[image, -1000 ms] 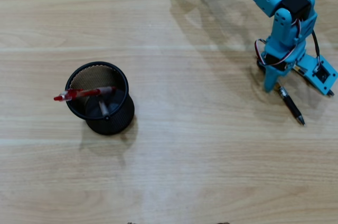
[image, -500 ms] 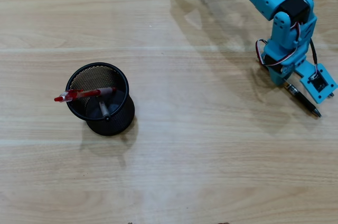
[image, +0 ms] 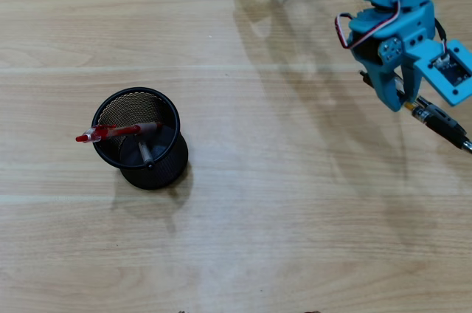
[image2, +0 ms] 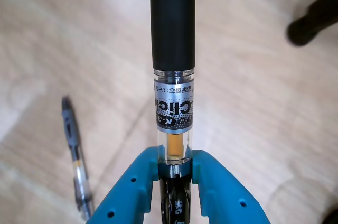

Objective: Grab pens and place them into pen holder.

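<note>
I see my turquoise two-finger end effector [image2: 174,163] clamped on a black-and-clear click pen with a dark rubbery grip [image2: 173,60], its barrel pinched between both fingers in the wrist view. From overhead, that pen [image: 441,124] pokes out diagonally at the right edge, over the pale wooden tabletop [image: 295,217]. The round black wire-mesh pen holder [image: 144,143] stands well apart at left, with a red and white pen [image: 118,131] leaning across its rim. In the wrist view, another black-and-clear pen [image2: 75,155] lies flat on the wood.
</note>
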Action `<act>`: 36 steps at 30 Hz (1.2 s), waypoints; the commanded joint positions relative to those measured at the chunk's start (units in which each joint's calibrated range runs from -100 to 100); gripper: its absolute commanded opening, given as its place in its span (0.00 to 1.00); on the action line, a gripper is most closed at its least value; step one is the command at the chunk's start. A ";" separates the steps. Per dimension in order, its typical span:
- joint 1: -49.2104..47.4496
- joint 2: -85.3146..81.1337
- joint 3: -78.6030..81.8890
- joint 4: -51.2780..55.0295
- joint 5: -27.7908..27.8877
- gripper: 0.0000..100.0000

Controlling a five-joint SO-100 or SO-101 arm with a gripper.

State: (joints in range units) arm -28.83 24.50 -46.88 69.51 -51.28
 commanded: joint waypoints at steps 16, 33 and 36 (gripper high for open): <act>30.20 -30.25 63.22 -89.41 -4.03 0.02; 40.52 -15.12 66.03 -97.14 -4.97 0.02; 41.65 -12.67 66.03 -101.18 -4.97 0.02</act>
State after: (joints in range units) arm 11.52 10.71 21.29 -26.87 -55.92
